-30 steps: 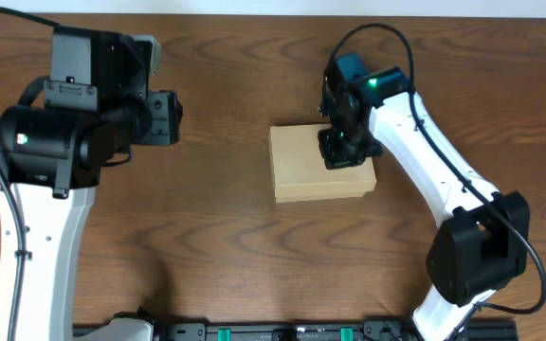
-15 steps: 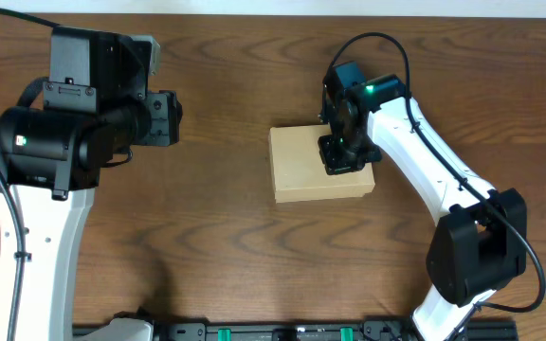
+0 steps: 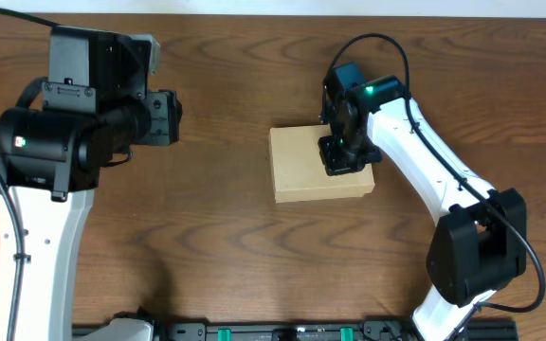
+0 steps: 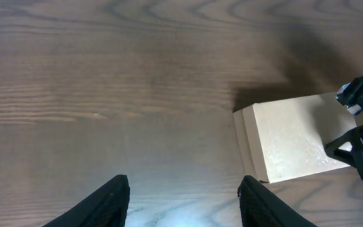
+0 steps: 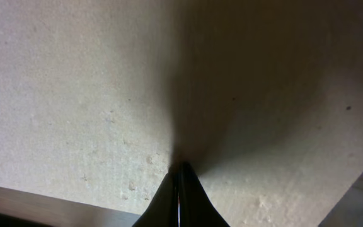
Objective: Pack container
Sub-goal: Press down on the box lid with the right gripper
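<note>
We see the closed cardboard box [image 3: 301, 172] lying flat on the wooden table [image 3: 216, 246], just right of the overhead frame's centre. Our right gripper [image 3: 341, 159] touches the lid's right part, fingers pressed together and gripping nothing. Our left gripper [image 4: 183, 184], at upper left, hangs partly open and empty.

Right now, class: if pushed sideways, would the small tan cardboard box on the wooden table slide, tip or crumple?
The small tan cardboard box probably slides rather than tips: it lies low and flat on the smooth wooden table. Its lid may flex where the right gripper meets it with shut tips at one spot.
</note>
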Available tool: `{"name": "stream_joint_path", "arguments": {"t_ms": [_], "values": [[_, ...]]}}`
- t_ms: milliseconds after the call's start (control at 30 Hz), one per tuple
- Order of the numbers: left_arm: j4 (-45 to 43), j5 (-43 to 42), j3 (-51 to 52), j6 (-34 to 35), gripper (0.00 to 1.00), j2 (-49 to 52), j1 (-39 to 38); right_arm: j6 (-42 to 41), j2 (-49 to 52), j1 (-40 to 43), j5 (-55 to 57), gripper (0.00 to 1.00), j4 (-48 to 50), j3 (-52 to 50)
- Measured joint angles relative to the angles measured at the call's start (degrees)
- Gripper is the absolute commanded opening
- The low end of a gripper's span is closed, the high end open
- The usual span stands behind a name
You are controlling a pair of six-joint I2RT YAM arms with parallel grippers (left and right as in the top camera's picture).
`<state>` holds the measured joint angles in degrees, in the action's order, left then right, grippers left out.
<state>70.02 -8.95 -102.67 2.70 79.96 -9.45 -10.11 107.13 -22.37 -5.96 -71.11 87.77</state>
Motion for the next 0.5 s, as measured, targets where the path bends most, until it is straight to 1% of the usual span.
{"name": "stream_joint_path", "arguments": {"t_ms": [300, 500], "values": [[-0.83, 1.57, 0.0, -0.02, 0.57, -4.28, 0.0, -0.17, -0.04, 0.0, 0.0, 0.02, -0.52, -0.09], [-0.81, 2.32, 0.0, 0.0, 0.58, -6.49, 0.0, -0.31, -0.04, -0.02, 0.9, 0.05, -1.97, 1.73]]}}
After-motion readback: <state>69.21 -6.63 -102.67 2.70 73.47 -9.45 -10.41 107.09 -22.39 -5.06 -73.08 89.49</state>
